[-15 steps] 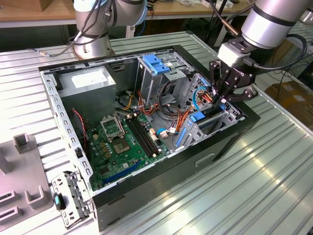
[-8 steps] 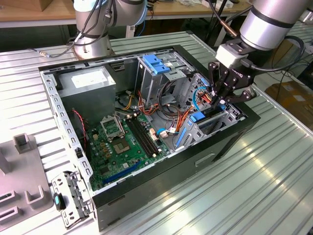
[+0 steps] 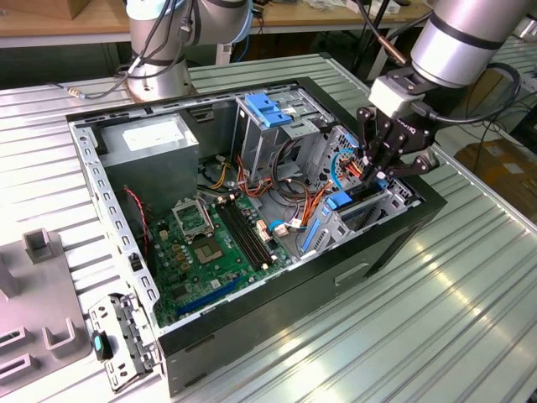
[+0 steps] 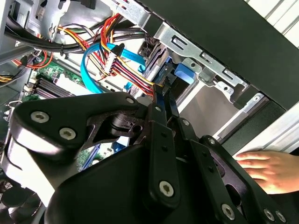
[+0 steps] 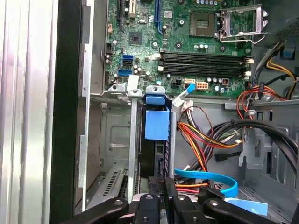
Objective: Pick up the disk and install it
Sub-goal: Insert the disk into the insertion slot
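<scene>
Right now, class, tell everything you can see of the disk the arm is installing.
The disk stands on edge in a metal bay slot at the computer case's front corner. Its blue plastic carrier frame, with a blue tab on top, shows in the first wrist view, with a dark body beneath. Grey metal rails flank it. The gripper sits at its near end, fingers close together; whether they grip it cannot be told.

No legible text on the disk. White sticker (image 3: 153,134) on grey power supply box (image 3: 149,144) in exterior view carries print too small to read. Motherboard (image 5: 187,42) markings in first wrist view likewise unreadable.
</scene>
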Robot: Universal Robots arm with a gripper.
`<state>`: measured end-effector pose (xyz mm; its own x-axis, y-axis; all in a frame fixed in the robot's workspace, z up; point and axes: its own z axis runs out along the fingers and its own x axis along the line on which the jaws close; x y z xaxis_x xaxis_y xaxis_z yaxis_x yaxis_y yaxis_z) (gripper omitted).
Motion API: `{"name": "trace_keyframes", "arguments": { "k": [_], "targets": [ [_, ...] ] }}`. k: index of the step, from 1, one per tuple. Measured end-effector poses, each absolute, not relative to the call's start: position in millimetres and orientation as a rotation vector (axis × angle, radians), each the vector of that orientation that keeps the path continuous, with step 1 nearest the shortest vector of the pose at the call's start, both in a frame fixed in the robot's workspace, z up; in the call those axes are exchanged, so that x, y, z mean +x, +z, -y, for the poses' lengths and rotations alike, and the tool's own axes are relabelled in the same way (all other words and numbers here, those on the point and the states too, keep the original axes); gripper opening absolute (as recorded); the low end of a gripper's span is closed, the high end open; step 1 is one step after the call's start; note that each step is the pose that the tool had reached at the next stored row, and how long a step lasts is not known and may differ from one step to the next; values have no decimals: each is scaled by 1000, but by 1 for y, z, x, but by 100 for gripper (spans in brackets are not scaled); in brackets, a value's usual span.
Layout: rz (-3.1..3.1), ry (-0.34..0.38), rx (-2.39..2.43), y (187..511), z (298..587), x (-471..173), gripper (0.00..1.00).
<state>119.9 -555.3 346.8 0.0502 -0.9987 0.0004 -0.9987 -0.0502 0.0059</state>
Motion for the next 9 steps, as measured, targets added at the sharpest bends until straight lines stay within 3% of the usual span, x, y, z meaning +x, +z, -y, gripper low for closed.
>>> {"name": "trace_keyframes", "arguments": {
  "k": [9],
  "targets": [
    [2167, -6, 2269, 346, 555, 120, 17]
  ]
}}
